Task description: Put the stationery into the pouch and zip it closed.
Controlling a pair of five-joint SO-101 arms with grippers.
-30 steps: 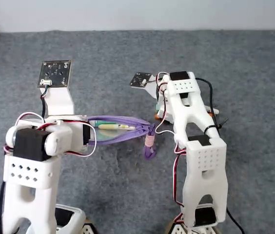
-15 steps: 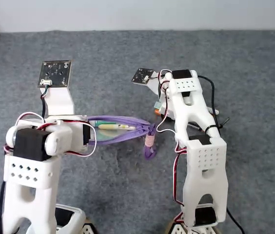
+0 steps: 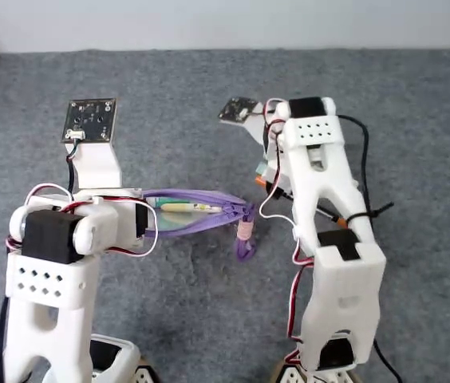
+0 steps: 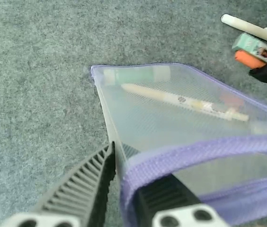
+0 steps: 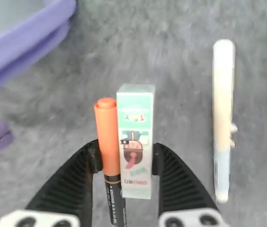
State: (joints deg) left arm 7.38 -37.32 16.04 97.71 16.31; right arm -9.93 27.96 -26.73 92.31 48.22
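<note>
1. The pouch is held up off the grey mat. One of its ends is pinched by the left gripper, with one jaw on each side of the mesh wall.
2. Through the pouch's clear wall a cream pen and a green-banded stick are seen, so part of the stationery is judged to be packed already.
3. Just off the pouch's far, open end, an orange pen and a small green box are clamped side by side between the jaws of the right gripper.
4. Over the last second the right arm has been raised and drawn slightly away from the pouch, and the clamped pair has been carried up with it. The pouch and the left arm have not been moved.
5. A white pen is left on the mat beyond the held pair, farther from the pouch.
6. The pick is therefore judged complete, and a carry to the pouch's mouth is called for next.
7. Two items are held in one grip, so a slip or a snag on the purple rim is to be watched for.
8. The purple zip pull is seen hanging at the pouch's open end. Zipping is not yet begun.
</note>
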